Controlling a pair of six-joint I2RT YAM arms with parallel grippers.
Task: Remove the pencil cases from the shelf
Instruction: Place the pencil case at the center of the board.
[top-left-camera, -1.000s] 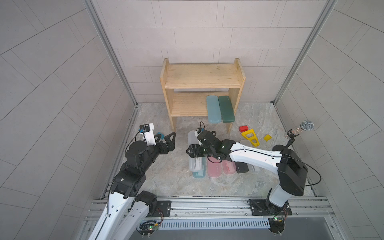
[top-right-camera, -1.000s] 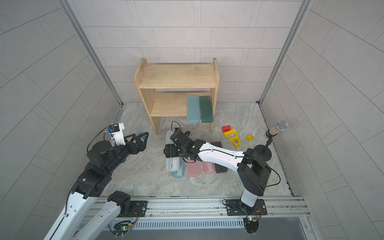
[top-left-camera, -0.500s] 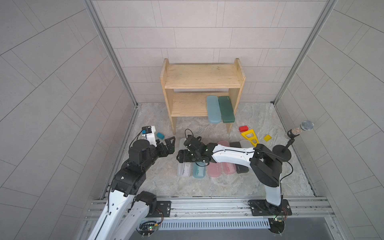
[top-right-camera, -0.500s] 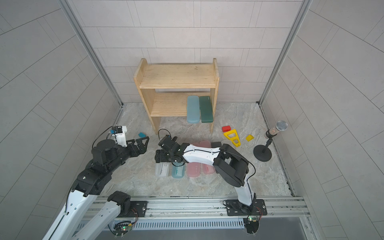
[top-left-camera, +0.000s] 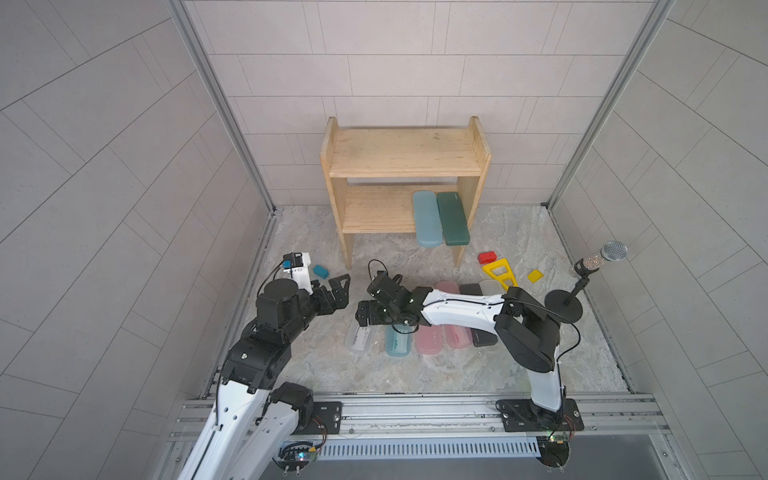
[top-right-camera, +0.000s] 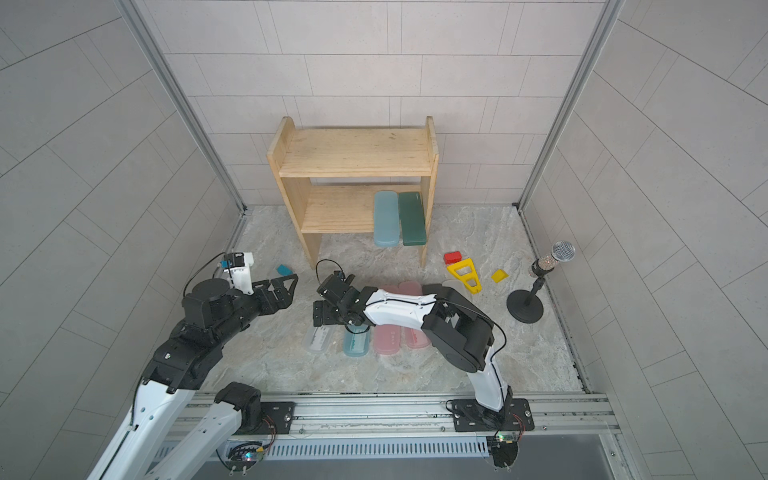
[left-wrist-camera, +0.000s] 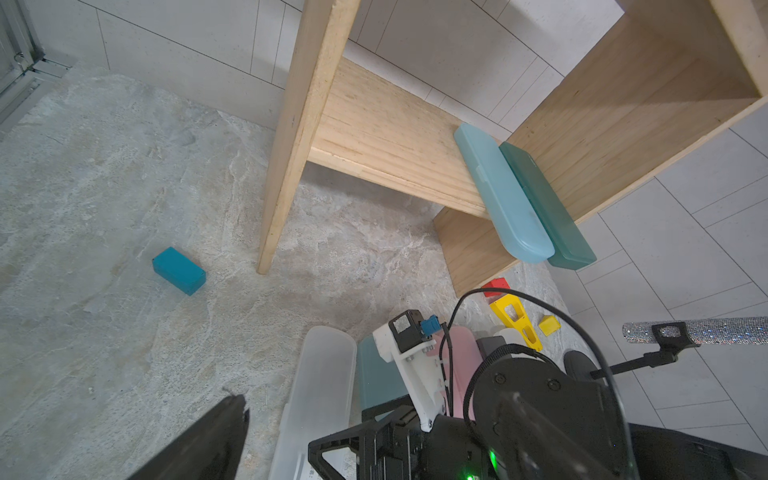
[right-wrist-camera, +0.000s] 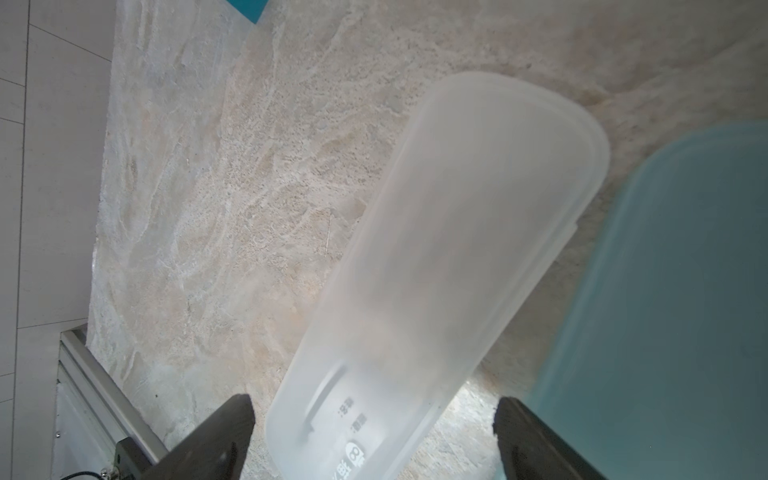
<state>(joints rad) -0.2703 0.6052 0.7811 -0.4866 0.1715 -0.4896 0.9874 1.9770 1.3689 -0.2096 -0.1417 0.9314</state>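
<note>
We see the right hand (right-wrist-camera: 374, 400) hovering over one end of a frosted white pencil case (top-left-camera: 359, 338), which lies on the table (top-left-camera: 415, 374) at lower centre in both top views. In the right wrist view its fingers (right-wrist-camera: 216, 436) stand spread on either side of the case, with bare table showing between each finger and the plastic. The hand is unclenched and grips nothing.

To the right of that case in the frame, a teal case (top-left-camera: 398, 343), two pink cases (top-left-camera: 428, 344) and a black case (top-left-camera: 484, 338) lie side by side, partly under the right arm. A second frosted case (top-left-camera: 490, 286) shows beyond the arm.

The shelf (top-left-camera: 405, 158) stands at upper centre against the back wall. At the right end of its lower tier a pale teal case (top-left-camera: 427, 220) and a dark green case (top-left-camera: 453, 218) lie touching, their near ends overhanging the front edge.

The left hand (top-left-camera: 341, 293), left of centre, is spread wide and holds nothing, just left of the right hand and apart from every case.
</note>
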